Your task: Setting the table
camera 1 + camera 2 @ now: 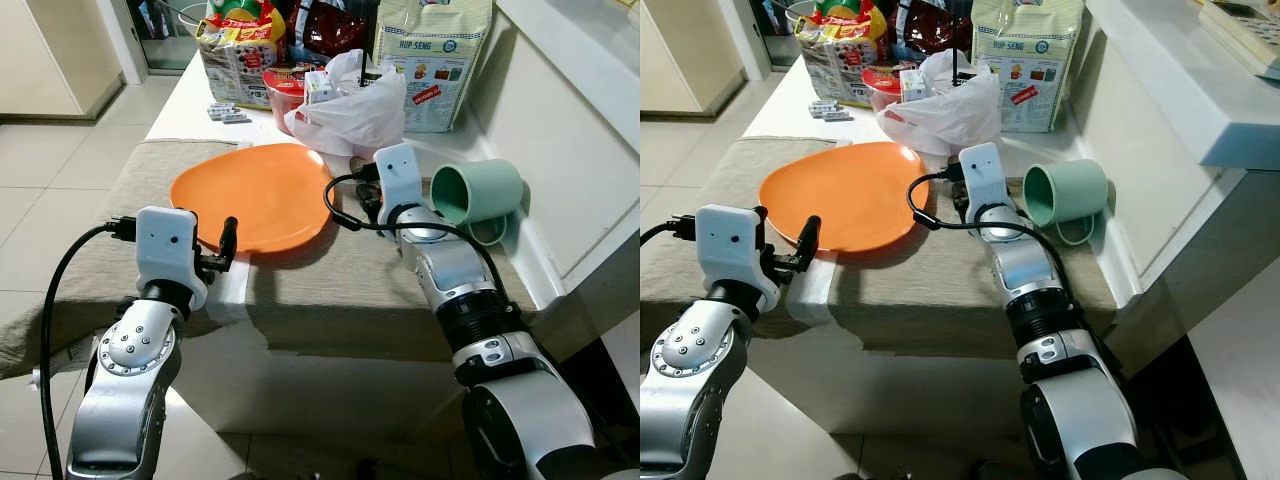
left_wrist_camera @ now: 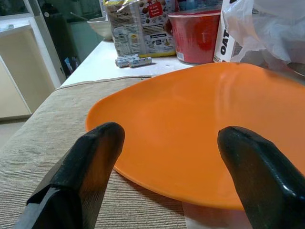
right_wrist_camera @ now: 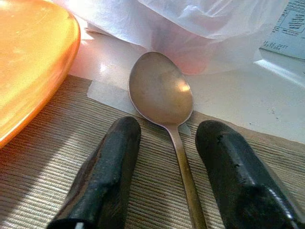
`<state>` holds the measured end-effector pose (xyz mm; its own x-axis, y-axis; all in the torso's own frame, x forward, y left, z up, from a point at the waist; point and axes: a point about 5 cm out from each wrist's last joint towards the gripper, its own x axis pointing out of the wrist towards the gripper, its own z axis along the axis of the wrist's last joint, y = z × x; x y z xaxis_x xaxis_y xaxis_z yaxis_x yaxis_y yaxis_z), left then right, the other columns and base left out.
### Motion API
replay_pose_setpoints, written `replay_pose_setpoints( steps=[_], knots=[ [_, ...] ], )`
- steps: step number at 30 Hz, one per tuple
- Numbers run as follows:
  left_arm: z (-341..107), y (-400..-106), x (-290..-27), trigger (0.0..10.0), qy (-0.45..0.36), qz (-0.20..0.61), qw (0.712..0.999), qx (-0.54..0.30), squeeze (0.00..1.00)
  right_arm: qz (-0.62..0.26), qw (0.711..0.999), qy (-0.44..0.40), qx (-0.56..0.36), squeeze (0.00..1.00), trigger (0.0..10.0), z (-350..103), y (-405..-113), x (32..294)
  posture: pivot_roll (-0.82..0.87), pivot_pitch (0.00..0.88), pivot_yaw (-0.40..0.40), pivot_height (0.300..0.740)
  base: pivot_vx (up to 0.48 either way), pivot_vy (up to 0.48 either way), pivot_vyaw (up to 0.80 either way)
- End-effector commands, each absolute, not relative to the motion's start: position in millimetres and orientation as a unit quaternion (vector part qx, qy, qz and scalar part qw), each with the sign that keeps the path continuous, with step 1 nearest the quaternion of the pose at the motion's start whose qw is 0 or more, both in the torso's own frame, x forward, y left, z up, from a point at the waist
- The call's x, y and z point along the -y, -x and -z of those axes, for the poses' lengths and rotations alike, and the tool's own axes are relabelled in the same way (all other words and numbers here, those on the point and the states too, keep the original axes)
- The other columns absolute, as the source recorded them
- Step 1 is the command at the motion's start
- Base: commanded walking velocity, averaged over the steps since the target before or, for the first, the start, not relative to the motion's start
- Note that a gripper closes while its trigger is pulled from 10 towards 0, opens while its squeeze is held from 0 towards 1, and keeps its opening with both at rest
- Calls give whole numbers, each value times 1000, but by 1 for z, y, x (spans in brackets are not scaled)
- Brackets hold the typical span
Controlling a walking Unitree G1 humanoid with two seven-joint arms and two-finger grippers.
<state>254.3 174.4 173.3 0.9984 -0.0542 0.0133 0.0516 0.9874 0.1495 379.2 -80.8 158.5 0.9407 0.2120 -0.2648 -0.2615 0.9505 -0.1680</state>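
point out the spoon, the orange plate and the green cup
spoon [image 3: 161, 90], right wrist view, middle of its bowl
orange plate [image 1: 255, 195], left eye view, centre of its face
green cup [image 1: 490, 190], left eye view, outer side wall

The plate [image 1: 255, 195] looks smooth, glossy plastic, and the spoon [image 3: 162, 95] is dull brushed metal. The cloth [image 1: 330, 290] is coarse and ribbed; the bag [image 1: 350, 105] is thin, crinkled plastic.

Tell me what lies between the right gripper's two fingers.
In the right wrist view, a metal spoon lies on the beige cloth, its handle running between the open right gripper's fingers, untouched, beside the orange plate.
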Motion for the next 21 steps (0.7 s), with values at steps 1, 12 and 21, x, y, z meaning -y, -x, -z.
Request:
replay_pose_setpoints(
  steps=[1, 12, 21],
  knots=[
    [-178, -253, -173, 10000, -75, 27, 997, 17, 0, -123, 958, 111, -233, 0, 0, -105, -362, 87, 5, 118, 19, 740, 0, 0, 0],
    [-178, -253, -173, 10000, -77, 29, 997, 17, 0, -122, 963, 118, -209, 0, 0, -110, -362, 86, 3, 125, 24, 740, 0, 0, 0],
    [-178, -253, -172, 10000, -78, 29, 996, 17, 0, -104, 976, 151, -120, 0, 0, -128, -364, 85, 4, 127, 27, 740, 0, 0, 0]
  ],
)
